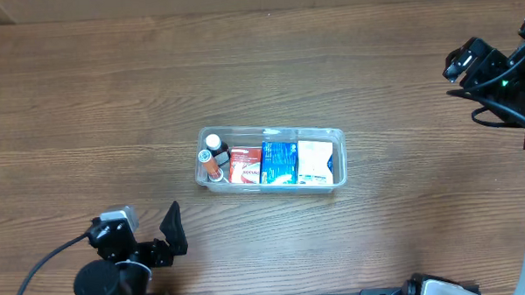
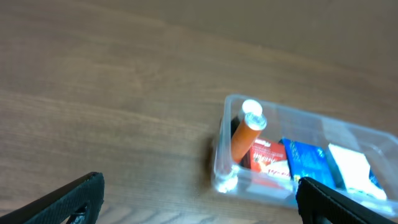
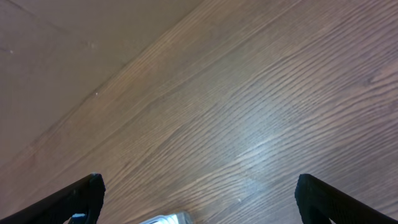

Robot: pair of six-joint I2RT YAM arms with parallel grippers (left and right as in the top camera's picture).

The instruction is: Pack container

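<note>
The clear container (image 1: 337,159) sits at the table's middle. It holds two small bottles (image 1: 212,154) at its left end, then a red box (image 1: 244,165), a blue box (image 1: 279,162) and a white box (image 1: 314,161). In the left wrist view the container (image 2: 225,163) lies ahead to the right, with an orange bottle (image 2: 245,137) leaning inside. My left gripper (image 1: 171,231) is open and empty at the front left, apart from the container. My right gripper (image 1: 465,60) is open and empty at the far right; a corner of the container (image 3: 166,219) shows at its view's bottom edge.
The wooden table (image 1: 112,100) surrounds the container. Black cables (image 1: 506,104) run down along the right arm at the far right edge.
</note>
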